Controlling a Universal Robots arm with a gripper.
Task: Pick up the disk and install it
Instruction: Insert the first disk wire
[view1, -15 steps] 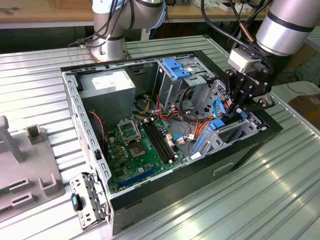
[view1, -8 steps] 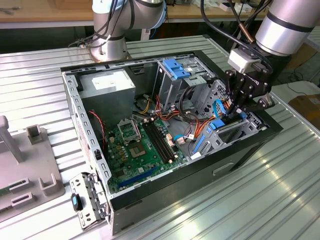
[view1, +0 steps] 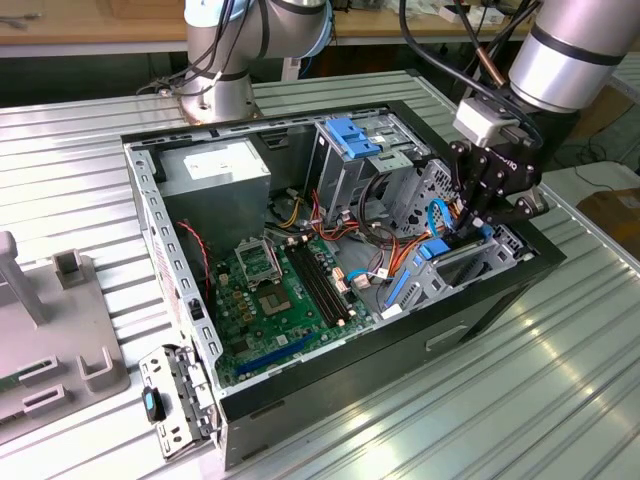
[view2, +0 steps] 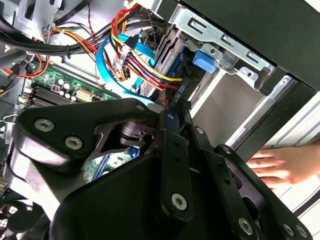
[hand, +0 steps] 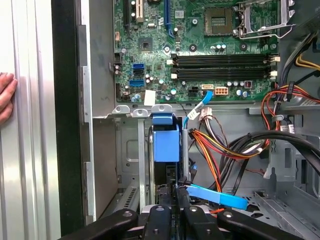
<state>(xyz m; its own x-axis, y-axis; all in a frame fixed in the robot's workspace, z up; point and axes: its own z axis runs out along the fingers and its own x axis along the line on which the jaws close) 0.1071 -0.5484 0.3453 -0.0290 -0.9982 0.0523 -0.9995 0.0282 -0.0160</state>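
Note:
The disk (view1: 437, 252) stands on edge in the drive bay at the case's front corner, on the exterior view's right; its blue carrier (hand: 166, 142) shows in the first wrist view. My gripper (view1: 470, 232) hangs straight over it inside the open computer case (view1: 160, 230). In both wrist views the black fingers (hand: 172, 200) run together to a narrow tip, and the gripper (hand: 176, 192) (view2: 175, 112) is shut with that tip against the end of the disk (view2: 172, 60). The disk's label is hidden.
Bundled red, yellow and blue cables (hand: 220, 150) crowd the bay's side. The motherboard (view1: 270, 290), a grey power supply (view1: 210, 165) and a tall cage with a blue top (view1: 350, 140) fill the case. A person's hand (view2: 275, 165) (hand: 5, 95) rests on the ribbed table outside the case wall.

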